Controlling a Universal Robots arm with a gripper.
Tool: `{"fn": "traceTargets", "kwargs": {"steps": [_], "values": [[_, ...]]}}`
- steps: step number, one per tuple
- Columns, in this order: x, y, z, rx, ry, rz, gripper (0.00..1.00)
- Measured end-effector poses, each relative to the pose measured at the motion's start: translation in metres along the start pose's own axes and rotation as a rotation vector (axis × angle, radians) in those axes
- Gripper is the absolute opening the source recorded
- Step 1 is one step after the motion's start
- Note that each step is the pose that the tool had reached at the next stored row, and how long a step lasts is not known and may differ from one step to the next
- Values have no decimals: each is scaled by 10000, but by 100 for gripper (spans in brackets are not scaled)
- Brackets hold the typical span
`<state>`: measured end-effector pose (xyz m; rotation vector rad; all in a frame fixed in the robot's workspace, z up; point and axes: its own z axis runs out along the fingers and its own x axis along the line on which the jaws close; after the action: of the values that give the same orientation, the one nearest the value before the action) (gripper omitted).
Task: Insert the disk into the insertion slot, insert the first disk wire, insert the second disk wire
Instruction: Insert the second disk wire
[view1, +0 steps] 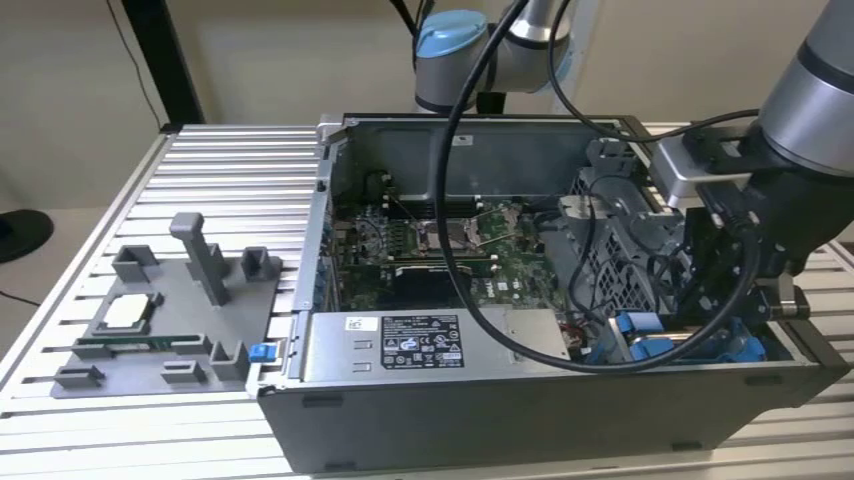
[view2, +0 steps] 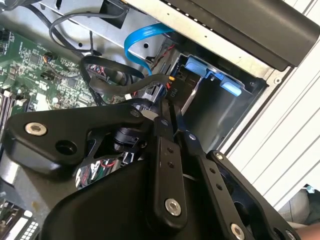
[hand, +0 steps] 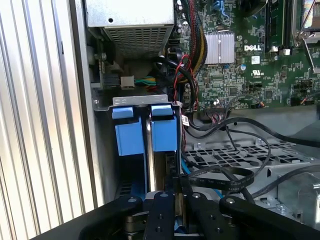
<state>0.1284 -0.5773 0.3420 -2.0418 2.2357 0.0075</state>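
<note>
One disk (hand: 164, 132) sits inside the insertion slot (hand: 140, 101).

The arm (view1: 821, 110) shows a smooth silver-grey tube, and behind it a joint wears a light-blue cap (view1: 451, 36) over a dark collar. Black cables (view1: 461, 200) loop down from up top in a long, glossy curve. At the wrist sits a pale grey block (view1: 687, 165) with black hardware hanging beneath. In both wrist views the gripper (view2: 167, 122) is matte black all over: flat linkage bars, rounded housings, and bright silver screw heads (view2: 173, 207) sunk into the pivots (several of them, neatly countersunk). A broad black plate carries another shiny screw (view2: 36, 128).
</note>
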Motion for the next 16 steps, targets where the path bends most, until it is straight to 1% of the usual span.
{"fn": "traceTargets", "kwargs": {"steps": [7,11,14,16], "values": [[3,2,32,0,0,0,0],[6,5,67,2,8,-1,0],[9,7,97,1,1,0,0],[10,8,105,0,0,0,0]]}}
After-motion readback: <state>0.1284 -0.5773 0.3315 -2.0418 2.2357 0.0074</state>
